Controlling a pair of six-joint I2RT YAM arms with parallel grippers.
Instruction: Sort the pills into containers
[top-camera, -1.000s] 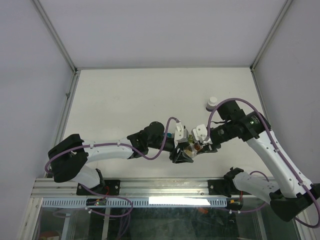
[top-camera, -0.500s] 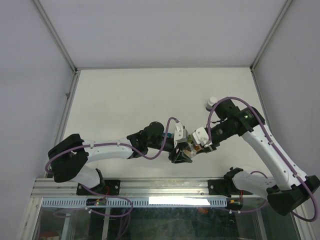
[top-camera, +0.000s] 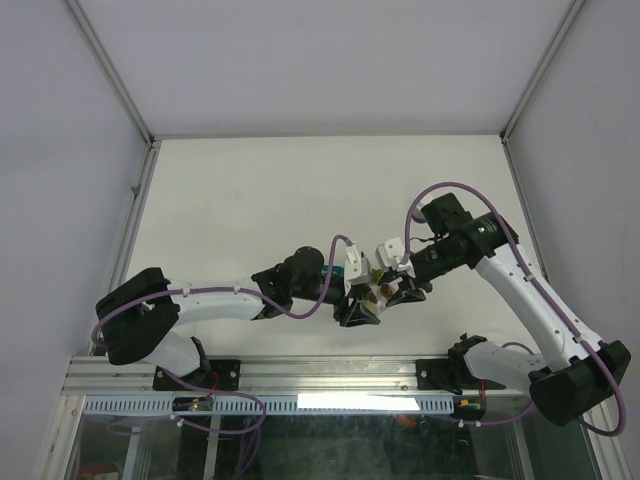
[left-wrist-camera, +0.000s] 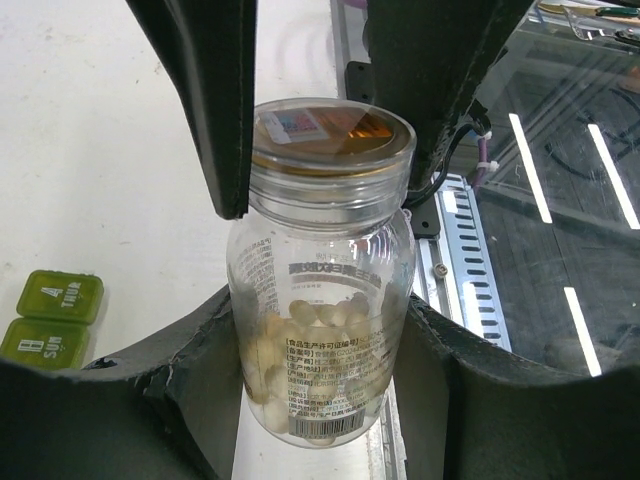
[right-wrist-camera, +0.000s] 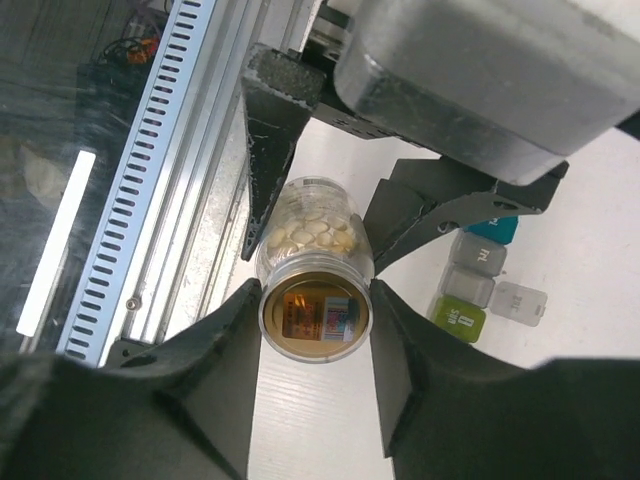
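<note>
A clear pill bottle (left-wrist-camera: 320, 280) with a gold lid (left-wrist-camera: 330, 140) hangs above the table's near part, between both arms. Pale pills (right-wrist-camera: 310, 232) fill its lower part. My left gripper (left-wrist-camera: 320, 405) is shut on the bottle's body. My right gripper (right-wrist-camera: 314, 345) is opening around the lid (right-wrist-camera: 314, 318), a finger at each side. From above, the bottle (top-camera: 381, 292) lies between the left gripper (top-camera: 362, 303) and the right gripper (top-camera: 399, 289). The containers (right-wrist-camera: 470, 275), a row of teal, grey and green compartments, lie on the table just beyond; two green ones (left-wrist-camera: 52, 316) show beside the bottle.
The metal rail (top-camera: 330, 375) at the table's near edge runs in front of the bottle. A loose clear flap (right-wrist-camera: 518, 302) lies beside the grey compartments. The table (top-camera: 300, 190) stretches away behind the arms, with walls at left, right and back.
My right arm has shifted slightly left. The white-capped bottle seen earlier behind it is now partly hidden. The left arm and the bottle have barely moved.
</note>
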